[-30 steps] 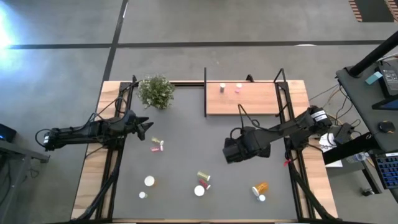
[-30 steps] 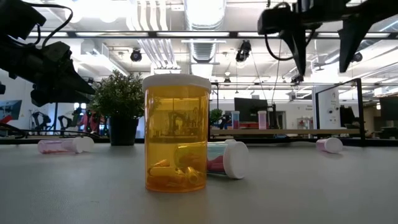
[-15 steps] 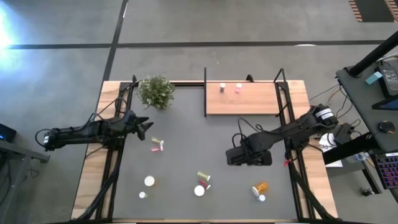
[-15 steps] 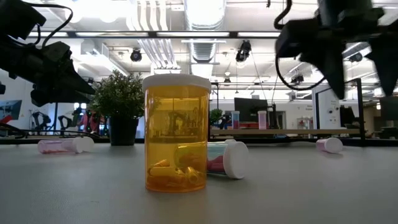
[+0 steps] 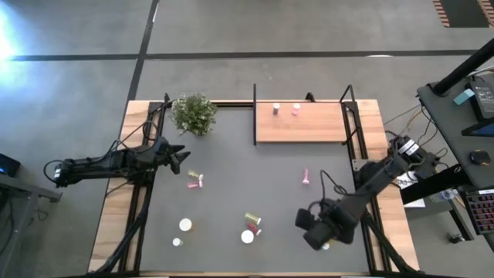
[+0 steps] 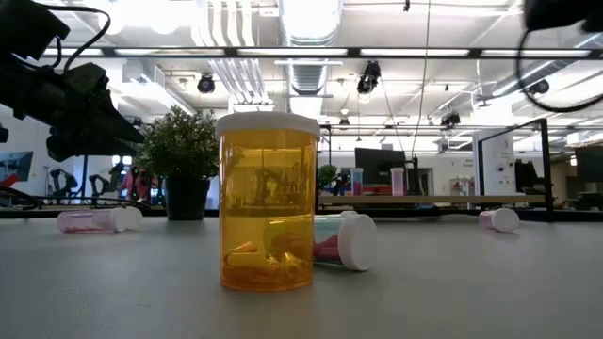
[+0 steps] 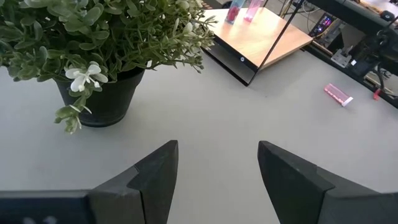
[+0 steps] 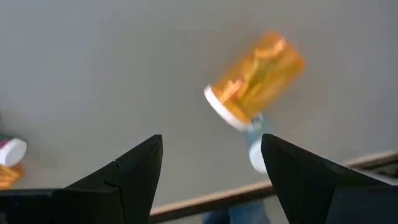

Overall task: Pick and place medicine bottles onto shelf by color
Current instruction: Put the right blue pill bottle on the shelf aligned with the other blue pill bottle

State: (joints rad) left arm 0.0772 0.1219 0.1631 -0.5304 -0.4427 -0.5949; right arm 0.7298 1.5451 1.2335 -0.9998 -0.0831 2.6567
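Observation:
Medicine bottles lie scattered on the dark table. An orange bottle [image 8: 256, 74] rests on its side near the front right, a small white-capped one [image 8: 256, 155] beside it. My right gripper [image 8: 211, 165] hangs open just above them, pointing down, touching neither; in the high view it [image 5: 315, 232] covers them. A pink bottle [image 5: 306, 177] lies in front of the shelf [image 5: 309, 127], where two bottles [image 5: 275, 109] stand. My left gripper [image 5: 179, 158] waits open at the left, near the plant.
A potted plant [image 5: 193, 113] stands at the back left. More bottles lie mid-table: a pink pair [image 5: 195, 181], white-capped ones [image 5: 185, 225], a yellow-green one [image 5: 252, 220]. An upright orange bottle [image 6: 268, 202] stands near the front edge. Black posts [image 5: 349, 116] border the shelf.
My right gripper has swung from in front of the shelf toward the table's near right corner, sinking a little and tipping more steeply downward, to above the lying orange bottle. The pink bottle it had covered now shows.

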